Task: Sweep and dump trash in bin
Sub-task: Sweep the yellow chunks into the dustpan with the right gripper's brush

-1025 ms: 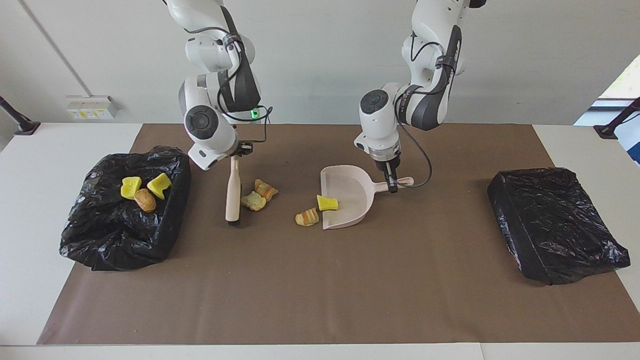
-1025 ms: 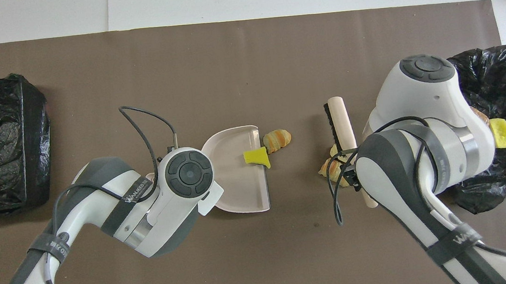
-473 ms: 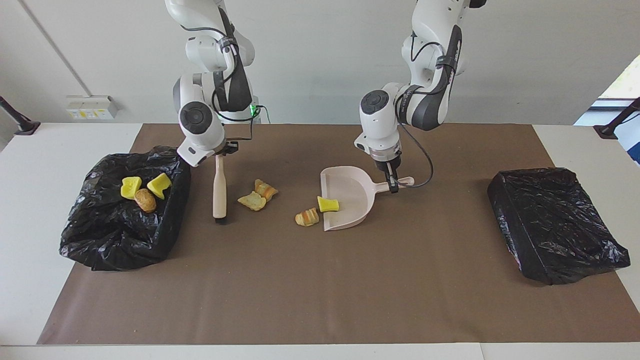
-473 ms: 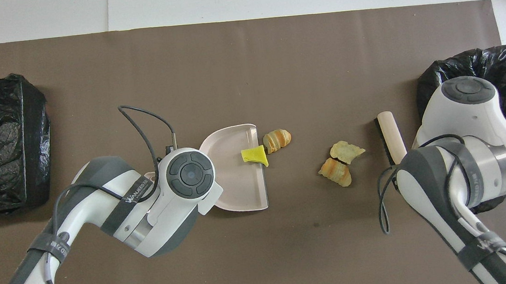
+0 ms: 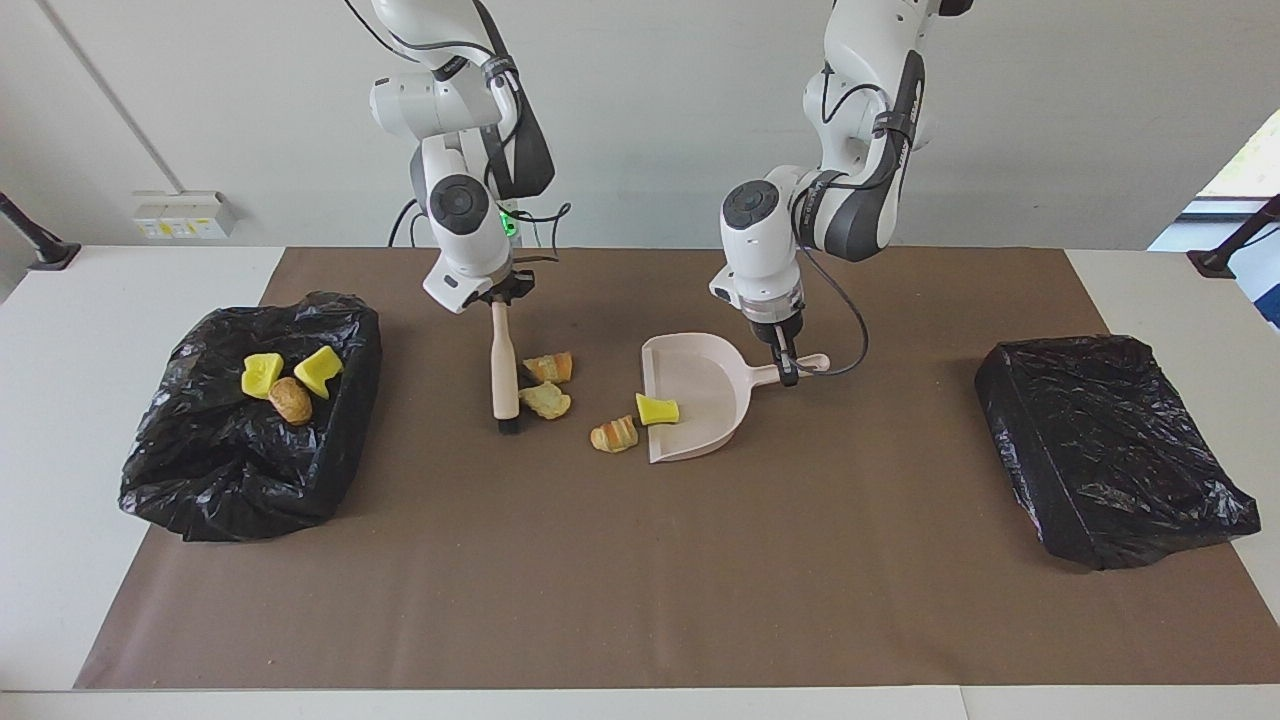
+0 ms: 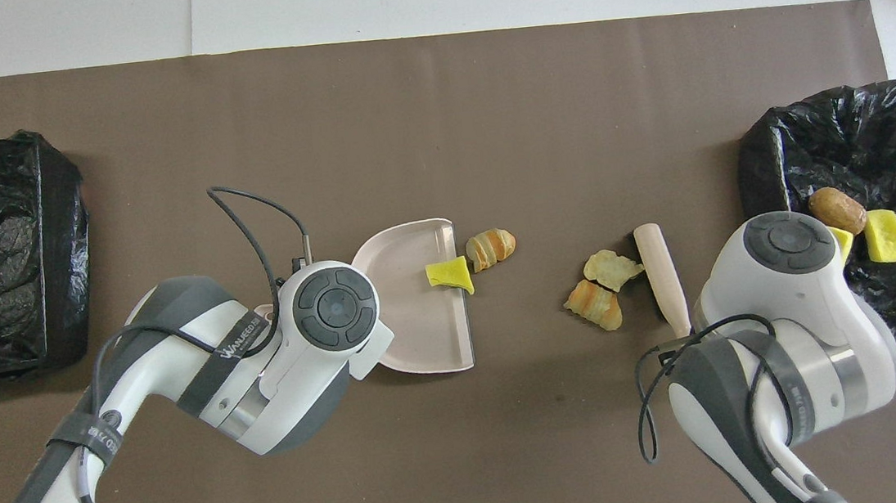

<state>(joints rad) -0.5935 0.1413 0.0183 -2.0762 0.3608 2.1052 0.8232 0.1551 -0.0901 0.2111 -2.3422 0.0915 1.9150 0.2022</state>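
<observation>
While the right gripper is clamped on one brush and the left gripper on one dustpan handle, trash counts seven: three in the open bin, three on the mat, one (yellow wedge) at the pan lip; two bins.

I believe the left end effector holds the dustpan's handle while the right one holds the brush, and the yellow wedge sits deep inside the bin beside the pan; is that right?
Not quite: the yellow wedge lies at the open lip of the dustpan, not in a bin, as the facing view shows. The rest stands: the left end effector holds the dustpan's handle and the right end effector holds the brush.
</observation>
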